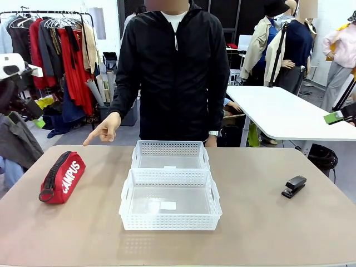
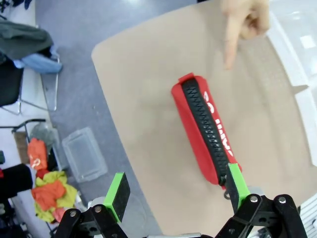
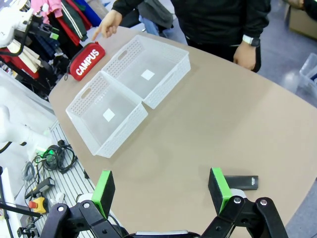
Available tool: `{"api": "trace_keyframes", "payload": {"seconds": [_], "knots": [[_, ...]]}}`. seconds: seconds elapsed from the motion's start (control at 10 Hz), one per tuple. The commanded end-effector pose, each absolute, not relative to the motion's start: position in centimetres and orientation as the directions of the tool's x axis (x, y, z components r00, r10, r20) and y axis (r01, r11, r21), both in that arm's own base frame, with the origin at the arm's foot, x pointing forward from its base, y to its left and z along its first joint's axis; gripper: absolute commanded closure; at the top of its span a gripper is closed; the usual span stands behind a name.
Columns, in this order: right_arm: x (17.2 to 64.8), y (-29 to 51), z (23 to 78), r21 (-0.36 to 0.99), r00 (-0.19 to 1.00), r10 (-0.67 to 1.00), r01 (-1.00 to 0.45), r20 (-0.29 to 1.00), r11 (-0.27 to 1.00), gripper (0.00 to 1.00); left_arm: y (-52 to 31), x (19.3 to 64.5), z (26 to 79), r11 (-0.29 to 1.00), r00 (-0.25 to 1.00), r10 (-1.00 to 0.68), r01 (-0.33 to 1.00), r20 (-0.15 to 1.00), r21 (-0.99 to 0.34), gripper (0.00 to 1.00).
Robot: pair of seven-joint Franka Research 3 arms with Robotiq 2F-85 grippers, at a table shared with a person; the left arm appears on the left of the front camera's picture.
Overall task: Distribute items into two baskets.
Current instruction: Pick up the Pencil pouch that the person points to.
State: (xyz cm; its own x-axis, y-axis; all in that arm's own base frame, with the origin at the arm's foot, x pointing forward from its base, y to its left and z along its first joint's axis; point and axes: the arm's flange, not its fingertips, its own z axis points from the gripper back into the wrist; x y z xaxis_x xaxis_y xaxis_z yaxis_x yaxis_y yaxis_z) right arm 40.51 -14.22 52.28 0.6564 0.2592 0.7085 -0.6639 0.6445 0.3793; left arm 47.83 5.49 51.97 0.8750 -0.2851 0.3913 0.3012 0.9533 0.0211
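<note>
Left gripper [image 2: 177, 187] gapes above pouch [image 2: 203, 130]; right wrist view catches stapler [image 3: 241, 182].

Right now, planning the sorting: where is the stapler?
In the front view the stapler lies on the table at the robot's right, apart from the near basket.

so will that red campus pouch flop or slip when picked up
The red CAMPUS pouch is fabric, so it probably dents and sags if lifted by one end. It looks plump and rounded, so a push could roll it onto its side. The cloth should grip well; the black zipper ridge less so.
</note>
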Motion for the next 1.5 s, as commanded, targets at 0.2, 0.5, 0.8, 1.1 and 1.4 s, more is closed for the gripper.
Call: {"api": "trace_keyframes", "payload": {"seconds": [0.2, 0.5, 0.8, 1.1, 1.4], "knots": [[40.6, -14.2, 52.5, 0.374, 0.651, 0.259, -0.667, 0.714, 0.644, 0.0, 4.5, 51.4, 48.8, 0.966, 0.929, -0.255, 0.255, 0.266, 0.039, 0.0], [40.6, -14.2, 52.5, 0.374, 0.651, 0.259, -0.667, 0.714, 0.644, 0.0, 4.6, 52.7, 45.2, 0.971, 0.955, -0.239, 0.24, 0.176, 0.017, 0.0], [40.6, -14.2, 52.5, 0.374, 0.651, 0.259, -0.667, 0.714, 0.644, 0.0, 4.5, 53.2, 41.8, 0.967, 0.965, -0.244, 0.249, 0.1, -0.045, 0.0], [40.6, -14.2, 52.5, 0.374, 0.651, 0.259, -0.667, 0.714, 0.644, 0.0, 3.8, 52.9, 40.8, 0.958, 0.961, -0.26, 0.269, 0.091, -0.097, 0.0], [40.6, -14.2, 52.5, 0.374, 0.651, 0.259, -0.667, 0.714, 0.644, 0.0, 3.1, 52.8, 39.9, 0.952, 0.959, -0.266, 0.278, 0.097, -0.132, 0.0]]}}
